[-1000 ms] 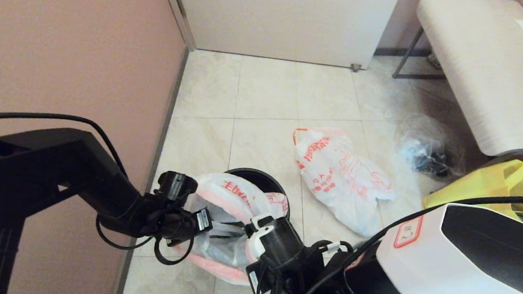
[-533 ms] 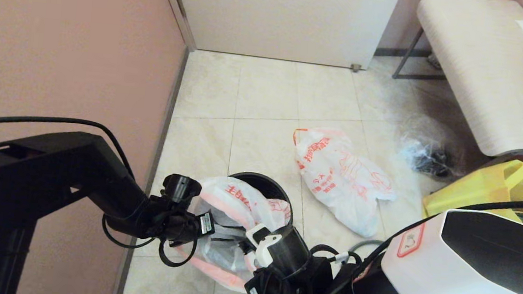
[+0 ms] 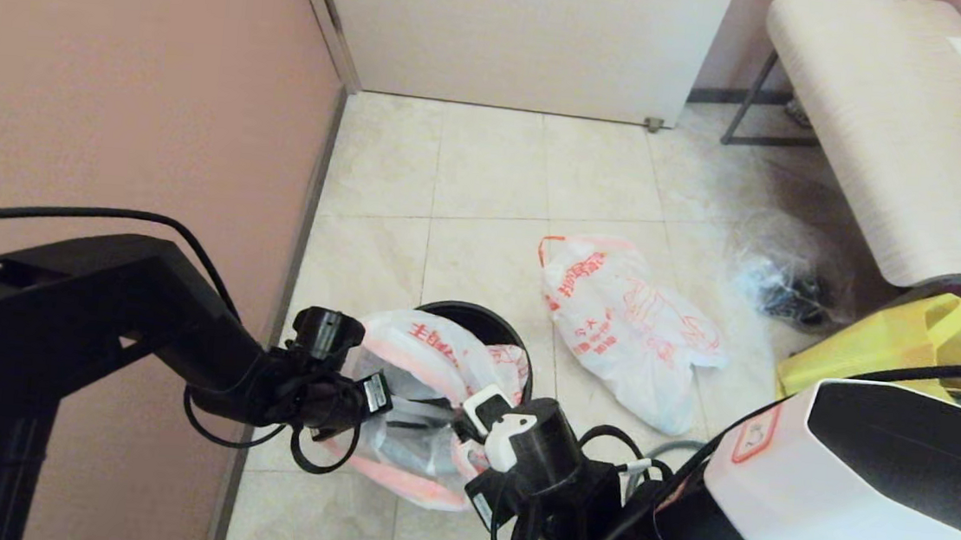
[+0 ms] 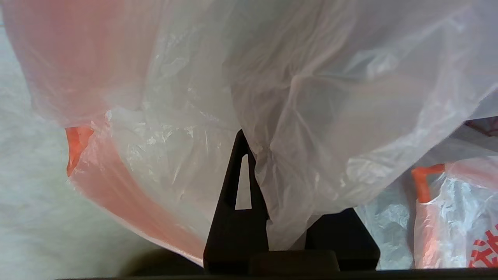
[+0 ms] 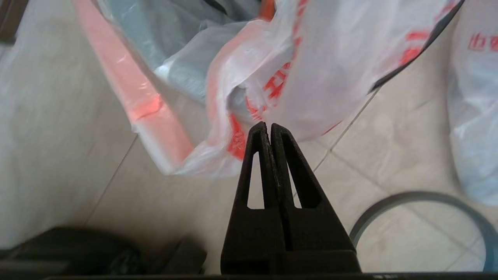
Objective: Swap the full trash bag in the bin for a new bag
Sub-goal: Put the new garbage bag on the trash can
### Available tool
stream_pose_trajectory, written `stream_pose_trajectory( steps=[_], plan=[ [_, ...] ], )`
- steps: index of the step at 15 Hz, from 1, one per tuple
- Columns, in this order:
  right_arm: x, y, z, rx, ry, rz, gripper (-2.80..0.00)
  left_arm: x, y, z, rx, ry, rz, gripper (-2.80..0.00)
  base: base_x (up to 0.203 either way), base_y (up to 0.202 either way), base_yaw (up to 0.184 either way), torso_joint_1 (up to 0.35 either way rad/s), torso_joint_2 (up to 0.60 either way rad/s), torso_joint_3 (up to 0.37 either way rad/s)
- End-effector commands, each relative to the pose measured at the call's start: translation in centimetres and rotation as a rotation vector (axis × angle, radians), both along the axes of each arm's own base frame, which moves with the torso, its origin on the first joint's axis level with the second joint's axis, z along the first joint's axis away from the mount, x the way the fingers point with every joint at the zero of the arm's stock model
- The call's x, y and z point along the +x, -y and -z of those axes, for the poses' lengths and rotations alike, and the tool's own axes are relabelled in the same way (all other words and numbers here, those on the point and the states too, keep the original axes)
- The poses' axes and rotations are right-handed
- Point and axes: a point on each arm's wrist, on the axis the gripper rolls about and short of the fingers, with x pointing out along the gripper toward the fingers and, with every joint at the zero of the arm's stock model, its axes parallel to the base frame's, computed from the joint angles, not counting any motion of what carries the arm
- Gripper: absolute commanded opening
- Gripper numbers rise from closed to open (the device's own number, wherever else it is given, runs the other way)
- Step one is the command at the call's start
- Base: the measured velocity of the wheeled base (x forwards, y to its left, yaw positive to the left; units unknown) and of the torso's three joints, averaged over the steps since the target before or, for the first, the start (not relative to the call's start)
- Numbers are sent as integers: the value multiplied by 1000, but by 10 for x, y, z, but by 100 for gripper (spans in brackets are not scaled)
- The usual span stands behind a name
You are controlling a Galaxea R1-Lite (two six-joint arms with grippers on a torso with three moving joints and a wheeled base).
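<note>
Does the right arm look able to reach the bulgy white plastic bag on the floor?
Probably yes: bare tiles lead to the bulgy white plastic bag, but the right gripper looks shut on the limp white plastic bag.

Pinkish-brown wall at left, pale door behind, cream floor tiles, light wood-grain table, possibly bench.

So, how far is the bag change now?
Done: the full trash bag lies on the floor beside the bin. In hand: the left gripper and right gripper each pinch the new bag, spreading it over the bin's mouth. Left: seating it inside and clamping it with the grey hoop, which lies on the floor.
</note>
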Motion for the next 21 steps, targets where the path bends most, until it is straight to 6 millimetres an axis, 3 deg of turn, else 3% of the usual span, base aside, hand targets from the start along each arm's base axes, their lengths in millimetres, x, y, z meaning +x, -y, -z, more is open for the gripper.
stream_pose_trajectory(
  steps=[1, 4, 5, 13, 20, 21],
  plan=[
    [5, -3, 3, 5, 17, 2, -280, 4, -1, -5, -13, 20, -11, -280, 0, 0, 0, 0, 0, 0],
    [2, -7, 15, -48, 47, 16, -280, 4, -2, -6, -13, 22, -13, -280, 0, 0, 0, 0, 0, 0],
    [2, -9, 18, -50, 53, 17, 0, 4, -1, -6, -13, 22, -13, -280, 0, 0, 0, 0, 0, 0],
    [-8, -24, 42, -48, 44, -40, 0, 4, -2, -4, -11, 19, -12, -280, 0, 0, 0, 0, 0, 0],
    [2, -21, 47, -57, 76, -52, 0, 4, -2, -5, -12, 19, -13, -280, 0, 0, 0, 0, 0, 0],
    [3, -22, 44, -24, 90, -50, -280, 4, -2, -5, -12, 21, -13, -280, 0, 0, 0, 0, 0, 0]
  ],
)
